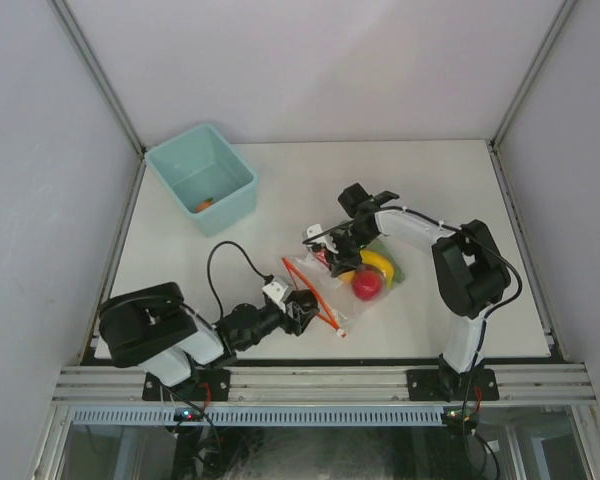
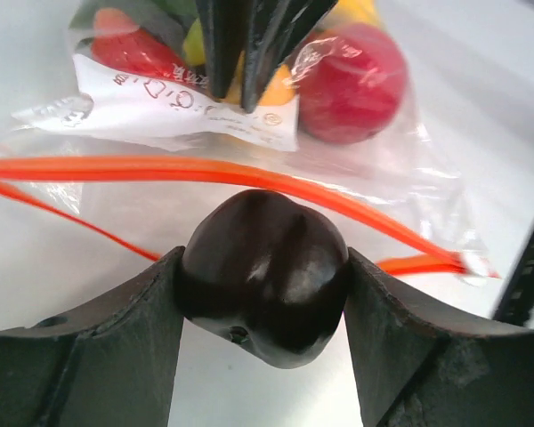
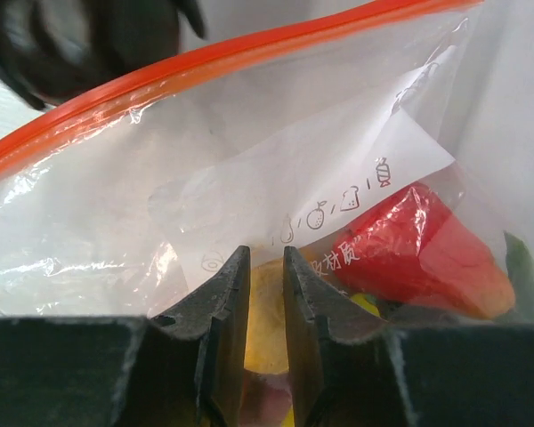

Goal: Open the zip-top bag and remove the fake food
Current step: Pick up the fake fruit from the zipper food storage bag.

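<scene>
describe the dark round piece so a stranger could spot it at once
On the white table, find the clear bag with the orange-red zip strip, near the front middle. At its open mouth, the left gripper's jaws clamp a glossy, near-black round piece. Unlike the red apple inside the plastic, it is dark and held.

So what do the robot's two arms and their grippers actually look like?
Both are white links joined by chunky black joint housings. A thin black cable loops off the left arm; another runs along the right arm. The left gripper and right gripper each end in two matte black, wedge-shaped fingers. No readable markings.
</scene>
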Tool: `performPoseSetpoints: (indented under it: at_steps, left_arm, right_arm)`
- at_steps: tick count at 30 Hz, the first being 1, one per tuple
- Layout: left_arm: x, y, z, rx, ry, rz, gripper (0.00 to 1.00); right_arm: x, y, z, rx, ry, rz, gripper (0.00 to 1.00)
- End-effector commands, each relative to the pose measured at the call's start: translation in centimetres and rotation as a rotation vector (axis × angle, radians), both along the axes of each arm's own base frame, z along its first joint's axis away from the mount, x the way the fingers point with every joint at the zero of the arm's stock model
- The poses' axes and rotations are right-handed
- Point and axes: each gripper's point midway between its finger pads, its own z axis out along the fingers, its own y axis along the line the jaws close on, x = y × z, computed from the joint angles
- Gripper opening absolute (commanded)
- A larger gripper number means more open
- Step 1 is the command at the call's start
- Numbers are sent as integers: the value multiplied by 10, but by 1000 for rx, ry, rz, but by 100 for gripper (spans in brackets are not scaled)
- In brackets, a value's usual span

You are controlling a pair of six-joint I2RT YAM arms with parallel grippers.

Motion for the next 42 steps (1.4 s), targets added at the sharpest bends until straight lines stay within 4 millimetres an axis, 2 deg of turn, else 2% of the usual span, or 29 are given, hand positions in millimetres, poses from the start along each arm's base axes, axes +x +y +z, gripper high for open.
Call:
performPoseSetpoints:
  at_steps: [1,5,10,15,19,24,29,33,42]
  left_arm:
    - [-19,-7,23,-159,121,-74,6]
    - [-24,-4,19,-149,223,-91,4]
    - [-24,0,25,-141,340,-115,4]
    - [-15,10,42,-150,445,-98,3]
    - [-2,19,67,-204,479,-65,3]
    - [20,32,94,-240,494,-18,1]
    - [49,53,130,-282,462,55,0]
    - [74,78,154,-311,438,137,0]
    - [120,136,196,-328,344,364,0]
  right_arm:
    - [20,-10,5,-32,-62,-81,22]
    - [24,-17,8,-24,-50,-108,22]
    - [14,-19,27,46,-38,-72,23]
    - [6,-18,48,81,-36,-78,29]
    - [-2,-17,68,124,-43,-72,32]
    - [-4,-15,90,160,-58,-111,34]
    - [1,-15,104,162,-52,-187,34]
    - [3,-15,109,167,-52,-217,34]
    - [8,-17,115,168,-72,-248,34]
